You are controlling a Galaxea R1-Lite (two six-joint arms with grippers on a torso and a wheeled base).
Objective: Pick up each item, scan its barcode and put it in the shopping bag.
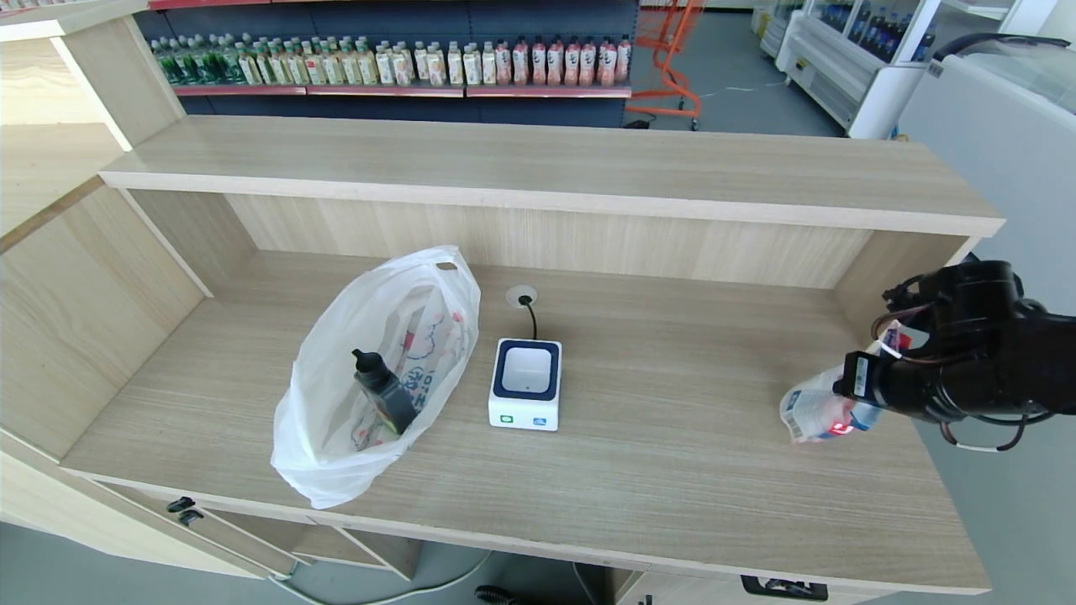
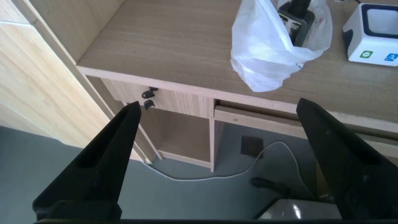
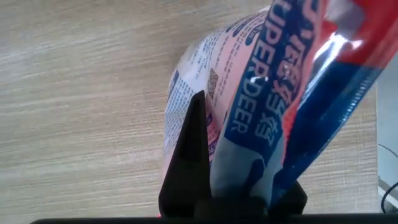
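The right gripper (image 1: 841, 405) pinched a crinkly white, red and blue plastic packet (image 1: 807, 413) at the wooden counter's (image 1: 672, 454) right end, well apart from the white box scanner (image 1: 525, 382). The left gripper (image 2: 219, 107) hung spread. The slick film might slip, or crumple over the barcode.

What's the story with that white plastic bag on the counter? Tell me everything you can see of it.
The shopping bag is thin, translucent white plastic, crinkled, with a cut-out handle hole at its far end. It lies slumped on the wooden counter with its mouth gaping upward, just left of the scanner; whether the two touch is unclear. Inside lies a dark bottle with a black cap, on top of something with colourful print.
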